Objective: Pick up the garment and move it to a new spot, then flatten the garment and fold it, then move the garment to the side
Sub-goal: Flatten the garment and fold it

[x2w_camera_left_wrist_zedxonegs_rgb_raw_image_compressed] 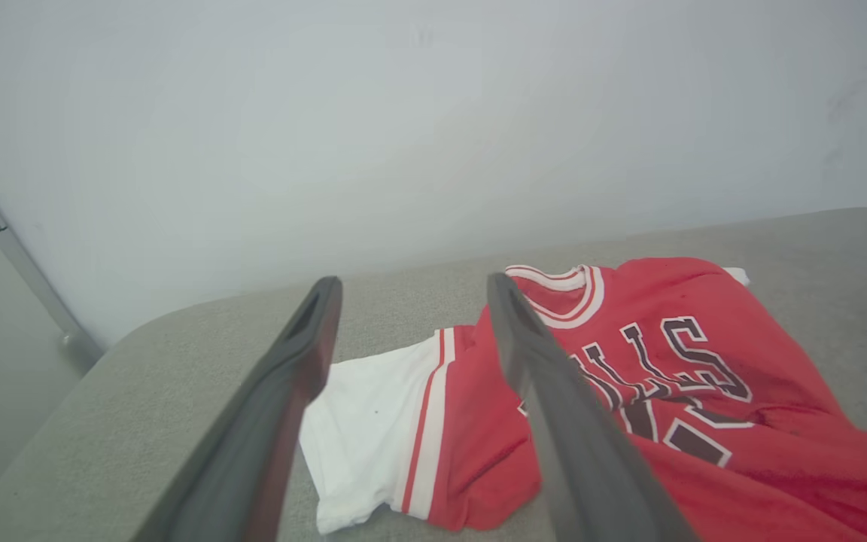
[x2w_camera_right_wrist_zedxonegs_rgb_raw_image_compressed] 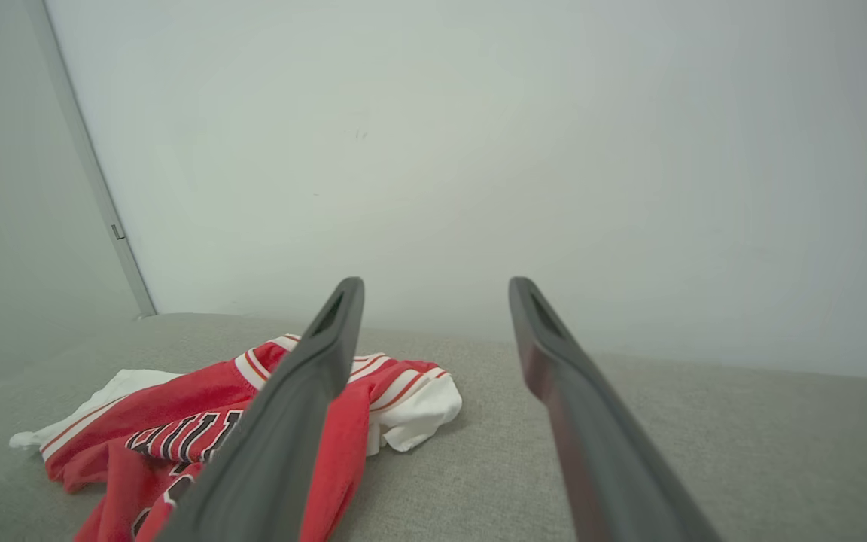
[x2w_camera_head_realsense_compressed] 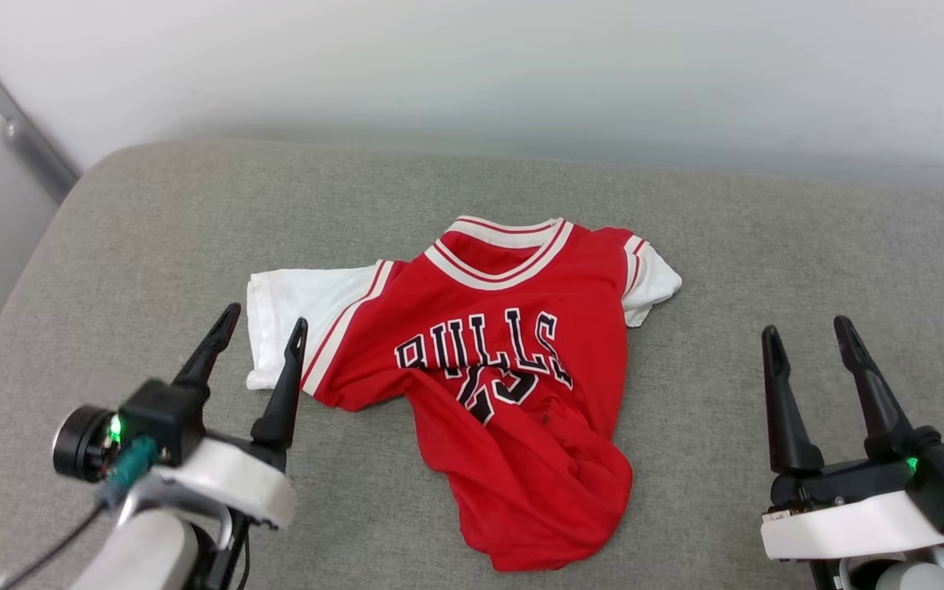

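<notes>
The garment (x2w_camera_head_realsense_compressed: 513,360) lies face up near the middle of the grey fabric surface (x2w_camera_head_realsense_compressed: 152,246), its collar toward the wall (x2w_camera_head_realsense_compressed: 472,65) and its lower half bunched and wrinkled. The left claw (x2w_camera_head_realsense_compressed: 265,317) is released and empty beside the white sleeve. The right claw (x2w_camera_head_realsense_compressed: 805,327) is also spread, well apart from the garment.

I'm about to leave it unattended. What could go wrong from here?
The garment lies bunched at its lower half, so a pinch there may catch several layers. The open left claw sits by the spread white sleeve and could drag it askew.
</notes>
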You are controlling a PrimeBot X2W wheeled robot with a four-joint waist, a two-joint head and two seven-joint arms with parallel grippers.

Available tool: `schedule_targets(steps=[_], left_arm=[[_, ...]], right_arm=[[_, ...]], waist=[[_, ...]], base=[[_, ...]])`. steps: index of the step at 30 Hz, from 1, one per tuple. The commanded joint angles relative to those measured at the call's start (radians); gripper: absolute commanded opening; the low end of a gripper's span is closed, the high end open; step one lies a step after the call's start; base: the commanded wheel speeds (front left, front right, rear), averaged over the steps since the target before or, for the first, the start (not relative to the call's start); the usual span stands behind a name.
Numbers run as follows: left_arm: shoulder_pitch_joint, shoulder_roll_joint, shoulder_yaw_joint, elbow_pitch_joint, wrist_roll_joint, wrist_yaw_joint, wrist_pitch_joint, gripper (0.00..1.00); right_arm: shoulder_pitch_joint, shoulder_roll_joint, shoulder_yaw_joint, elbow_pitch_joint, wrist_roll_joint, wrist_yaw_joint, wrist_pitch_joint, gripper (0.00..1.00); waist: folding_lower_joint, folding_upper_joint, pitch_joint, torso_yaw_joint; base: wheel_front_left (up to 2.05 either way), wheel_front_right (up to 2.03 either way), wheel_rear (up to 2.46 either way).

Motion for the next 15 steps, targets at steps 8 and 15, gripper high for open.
schedule_targets(steps=[8, 15], left_arm=[[0.18, -0.086, 0.101, -0.158, 0.078, 0.051, -0.005, 1.0], [0.174, -0.123, 0.111, -0.165, 0.117, 0.015, -0.005, 1.0]], right_arm=[[-0.005, 0.001, -0.028, 0.003, -0.029, 0.0, 0.083, 1.0], [-0.184, -0.088, 0.024, 0.021, -0.024, 0.0, 0.515, 1.0]], waist=[[0.0002, -0.0001, 0.0, 0.043], [0.0002, -0.0001, 0.07, 0.095]], base=[[0.0, 0.0, 0.0], [0.0, 0.0, 0.0]])
